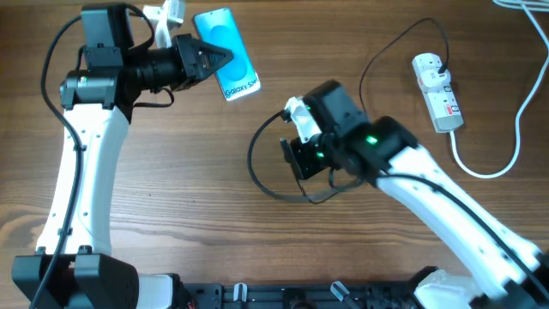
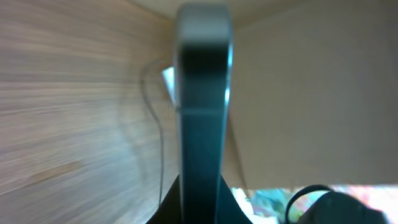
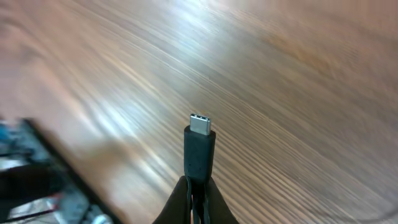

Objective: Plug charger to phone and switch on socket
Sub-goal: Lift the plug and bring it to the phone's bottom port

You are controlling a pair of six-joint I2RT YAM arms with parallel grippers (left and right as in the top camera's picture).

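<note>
My left pincer (image 1: 208, 60) clamped the teal-screened rectangular phone (image 1: 228, 47), my right pincer (image 3: 198, 194) pinched the thin black charger plug (image 3: 199, 146), wrists facing inward.

Teal-screened phone (image 1: 226, 53) upper left, charger plug (image 3: 200, 143) bare, white socket (image 1: 437, 93) right

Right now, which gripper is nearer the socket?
Right. The right gripper, holding the charger, sits mid-table, short of the socket; the left gripper clamps the phone farther away.

We see a teal-and-white phone (image 1: 226, 53), black charger (image 3: 199, 155) with silver tip, white socket (image 1: 437, 91) with red marks, brown wood-grain surface (image 1: 189, 172).
</note>
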